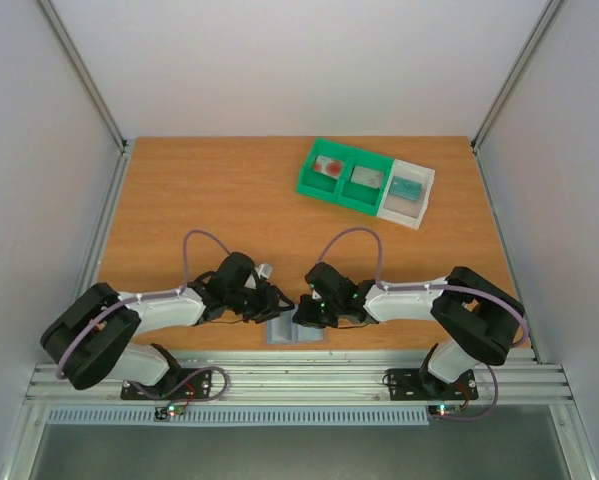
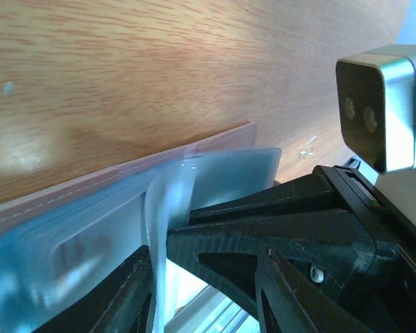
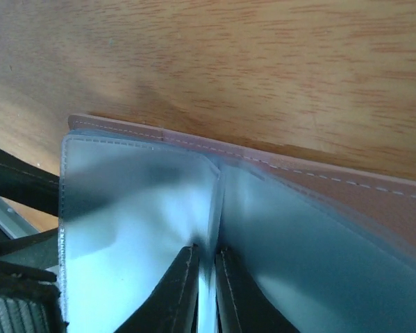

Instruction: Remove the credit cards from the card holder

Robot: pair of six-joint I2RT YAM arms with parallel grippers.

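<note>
The card holder (image 1: 295, 333) lies open at the table's near edge, between both grippers. My left gripper (image 1: 277, 306) is closing on one clear plastic sleeve of it, which stands up curled between the fingers in the left wrist view (image 2: 156, 267). My right gripper (image 1: 306, 315) is shut on another upright sleeve near the centre crease (image 3: 208, 270). The holder's sleeves (image 3: 131, 208) look blue-grey, and no card shows in them. A whitish credit card with a red blotch (image 1: 331, 167) and a greyish card (image 1: 367, 176) lie in the tray at the back.
A green and white compartment tray (image 1: 309, 180) stands at the back right, and its white end compartment holds a teal card (image 1: 407, 187). The metal rail (image 1: 299, 375) runs just in front of the holder along the table's front edge. The right arm's camera housing (image 2: 381, 104) is close to my left gripper.
</note>
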